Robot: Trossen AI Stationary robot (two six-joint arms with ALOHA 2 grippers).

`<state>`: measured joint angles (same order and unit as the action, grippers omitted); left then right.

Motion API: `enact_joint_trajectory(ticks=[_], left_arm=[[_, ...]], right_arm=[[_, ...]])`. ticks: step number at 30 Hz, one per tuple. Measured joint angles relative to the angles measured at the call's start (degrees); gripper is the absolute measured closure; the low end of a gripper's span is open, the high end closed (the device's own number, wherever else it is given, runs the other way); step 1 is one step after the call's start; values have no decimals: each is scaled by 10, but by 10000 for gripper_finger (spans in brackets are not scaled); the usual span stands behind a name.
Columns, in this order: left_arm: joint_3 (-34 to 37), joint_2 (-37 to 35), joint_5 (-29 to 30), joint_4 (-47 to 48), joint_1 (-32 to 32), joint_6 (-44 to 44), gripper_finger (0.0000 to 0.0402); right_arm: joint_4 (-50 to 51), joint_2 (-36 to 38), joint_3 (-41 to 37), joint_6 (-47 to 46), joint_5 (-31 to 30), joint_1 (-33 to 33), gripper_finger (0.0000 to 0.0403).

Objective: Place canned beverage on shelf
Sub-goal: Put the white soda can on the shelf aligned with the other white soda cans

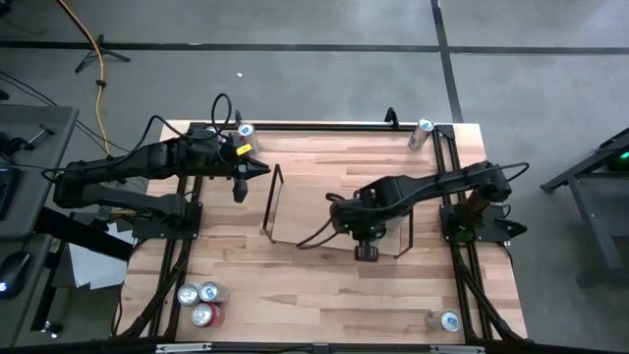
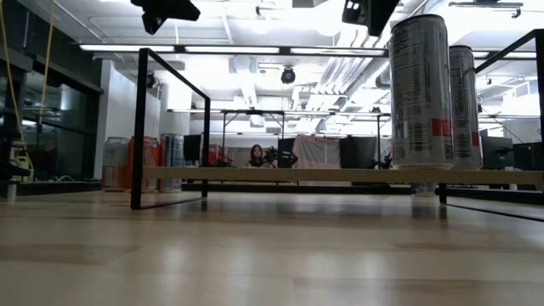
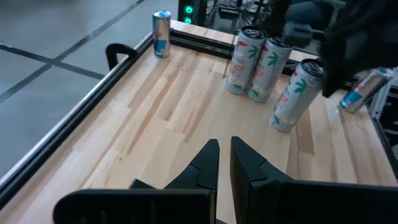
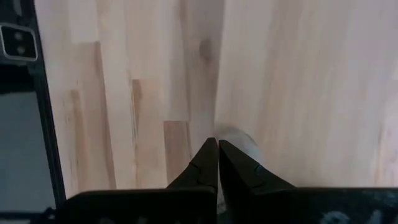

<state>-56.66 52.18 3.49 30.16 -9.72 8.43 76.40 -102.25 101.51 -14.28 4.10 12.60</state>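
The shelf (image 1: 273,202), a low rack of thin black rods, stands mid-table; its left end frame shows in the low view (image 2: 140,127). Tall white cans stand upright at its right end (image 2: 421,89) (image 2: 463,106). The left wrist view shows three of them (image 3: 245,59) (image 3: 270,65) (image 3: 295,93). In the high view my right arm hides them. My right gripper (image 1: 366,241) (image 4: 217,144) is shut, pointing down just above the cans. My left gripper (image 1: 263,169) (image 3: 224,146) is shut and empty, left of the shelf's far left corner.
Three cans (image 1: 201,300) stand at the near left corner. Several cans stand at the far left (image 1: 245,130), single cans at the far right (image 1: 423,130) and near right (image 1: 449,321). A black rail frame (image 1: 324,125) runs along the table's edges. A person (image 2: 255,155) sits in the room behind.
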Motion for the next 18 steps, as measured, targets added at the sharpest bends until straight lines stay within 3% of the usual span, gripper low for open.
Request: enact_joint_trajectory(ticks=[18], left_arm=[[0,0,18,0,0,5,401]], right_arm=[[54,-12,0,16,-25,-11,403]])
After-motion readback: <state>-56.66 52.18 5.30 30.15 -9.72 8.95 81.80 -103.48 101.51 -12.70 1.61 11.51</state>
